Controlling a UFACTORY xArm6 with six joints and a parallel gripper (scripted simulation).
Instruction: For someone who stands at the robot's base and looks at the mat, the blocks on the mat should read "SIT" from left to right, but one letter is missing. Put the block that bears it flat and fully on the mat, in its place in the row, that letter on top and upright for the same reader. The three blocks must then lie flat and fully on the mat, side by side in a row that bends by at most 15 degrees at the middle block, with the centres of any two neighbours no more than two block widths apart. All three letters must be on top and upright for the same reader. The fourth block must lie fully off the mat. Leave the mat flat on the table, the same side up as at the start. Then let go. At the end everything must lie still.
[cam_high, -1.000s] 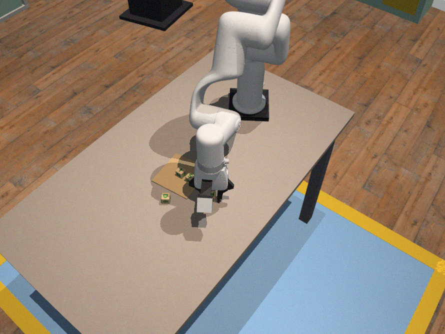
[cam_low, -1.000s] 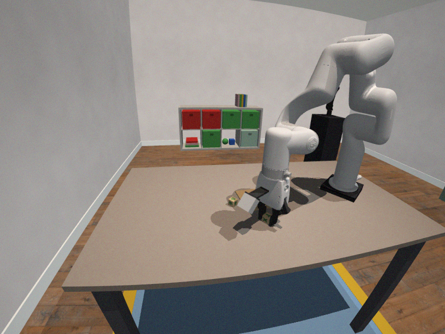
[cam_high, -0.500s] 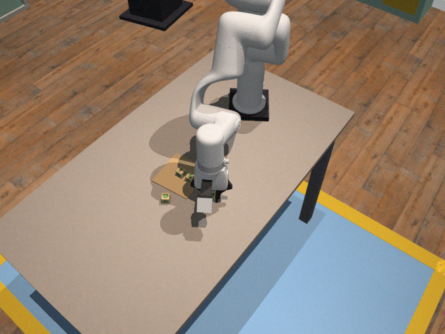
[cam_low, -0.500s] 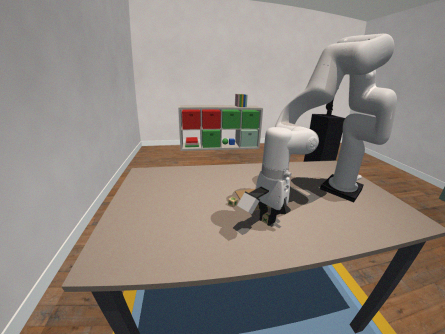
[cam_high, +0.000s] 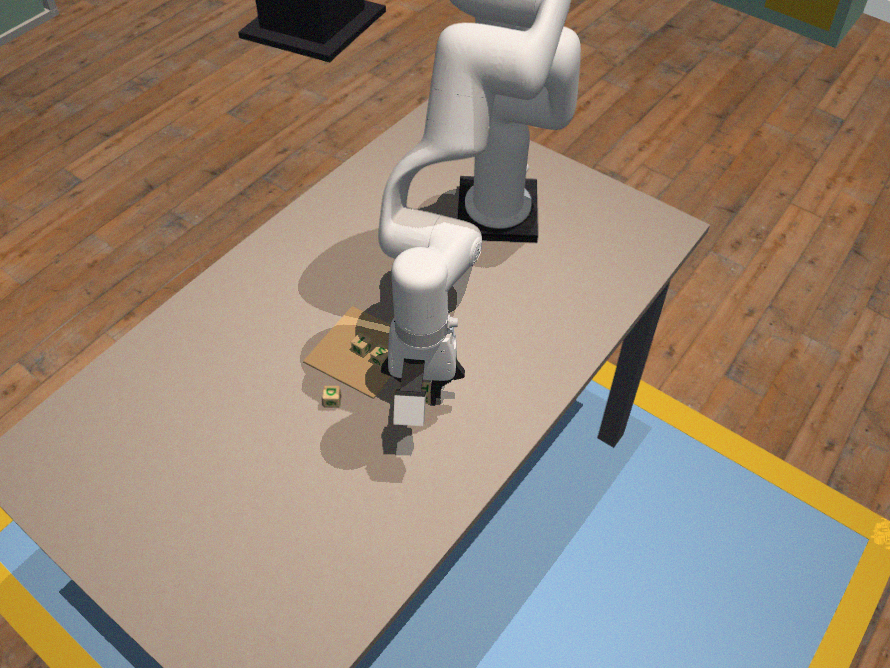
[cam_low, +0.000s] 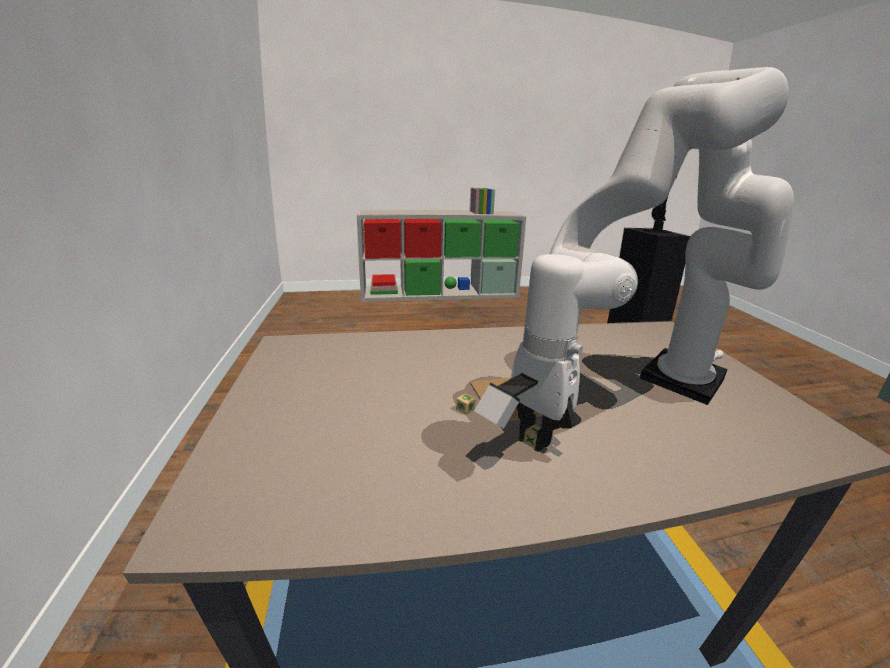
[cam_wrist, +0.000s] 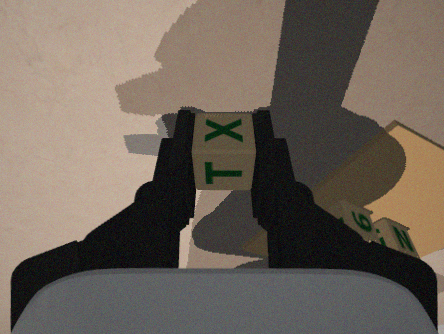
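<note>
Block T (cam_high: 427, 391) (cam_low: 531, 436) (cam_wrist: 223, 172) sits off the mat (cam_high: 337, 355) (cam_low: 487, 386) (cam_wrist: 420, 175), nearer the bench's (cam_high: 215, 431) (cam_low: 323, 503) (cam_wrist: 50, 75) long edge above the blue floor area (cam_high: 647, 560) (cam_low: 611, 650). The gripper (cam_high: 424, 394) (cam_low: 535, 436) (cam_wrist: 223, 134) is partly closed, both fingers clamping opposite block faces.

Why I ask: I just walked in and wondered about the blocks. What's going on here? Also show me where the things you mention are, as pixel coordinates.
The robot's hand (cam_high: 427, 396) (cam_low: 534, 442) (cam_wrist: 223, 134) is shut on the T block (cam_high: 427, 391) (cam_low: 531, 435) (cam_wrist: 224, 155), beside the mat (cam_high: 337, 366) (cam_low: 486, 386) (cam_wrist: 425, 175). Two other blocks (cam_high: 360, 346) (cam_wrist: 399, 237) sit on the mat, and the D block (cam_high: 330, 396) (cam_low: 465, 403) is off it. "SIT" still lacks its T.
</note>
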